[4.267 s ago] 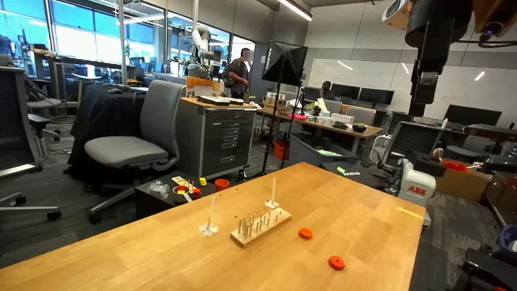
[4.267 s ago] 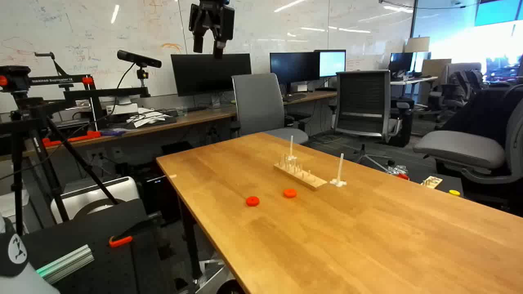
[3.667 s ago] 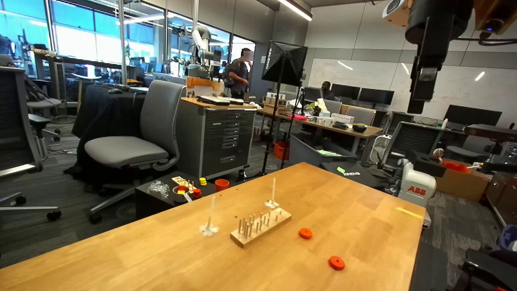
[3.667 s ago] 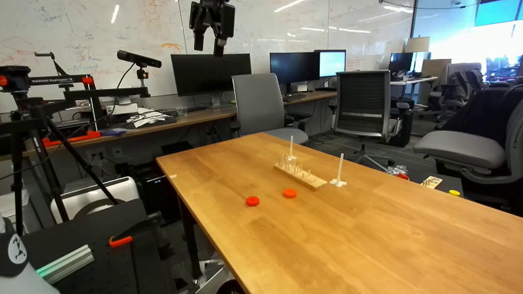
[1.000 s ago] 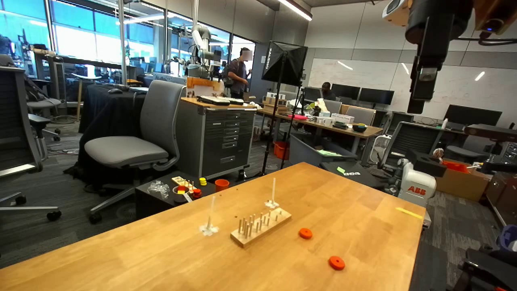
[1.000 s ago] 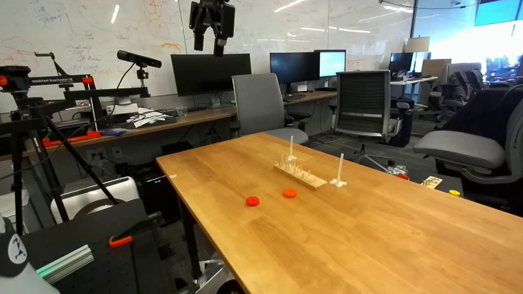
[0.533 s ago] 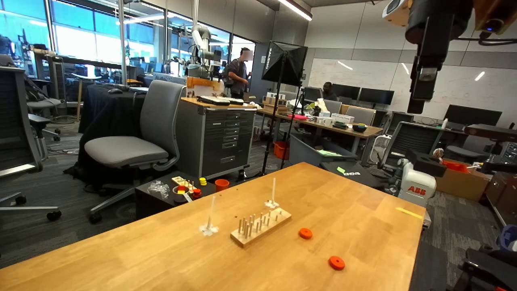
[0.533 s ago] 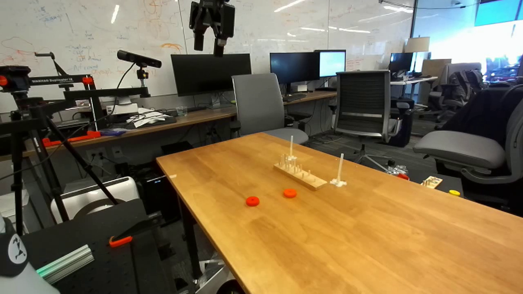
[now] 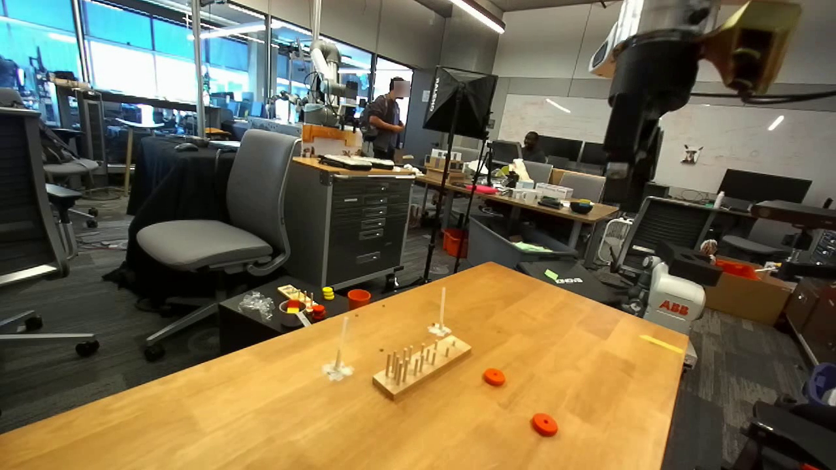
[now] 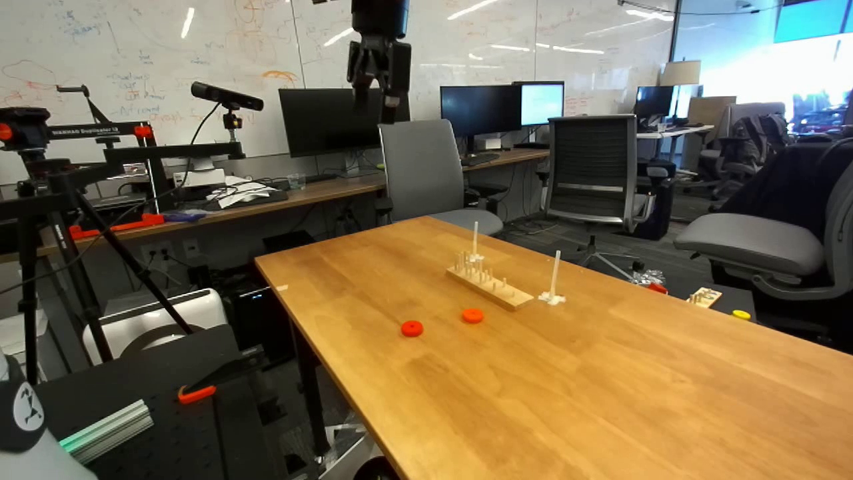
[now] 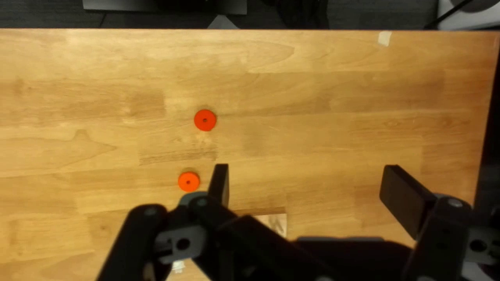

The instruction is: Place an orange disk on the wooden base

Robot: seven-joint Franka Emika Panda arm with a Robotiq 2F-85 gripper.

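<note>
In an exterior view the wooden table (image 9: pixel 575 339) fills the lower part of the frame and carries all task things, prob. so that they can be reached from above. Next is the gripper (image 11: pixel 306 175), high over it, at the bottom of the frame in the wrist view; its fingers (image 11: pixel 404 199) are spread wide w/ nothing between them, ready for a pick, I judge. The wooden base (image 9: pixel 428 369), in an exterior view, lies flat at lower centre. Just beside it stand the left rod (image 9: pixel 341 343) and the right rod (image 9: pixel 443 307); white patches (image 9: pixel 337 373) at their feet prob. fix them. Then the orange disk nearer the base (image 9: pixel 494 376) and the farther orange disk (image 9: pixel 544 425) lie flat at lower right, apart, which should make grasping easier. Neither is on the base yet; which one is meant, I can't tell. Smallest are the pegs (image 9: pixel 398 369), upright on the base b/c, I suppose, the hole (image 11: pixel 188 182) of a disk must go over one.
</note>
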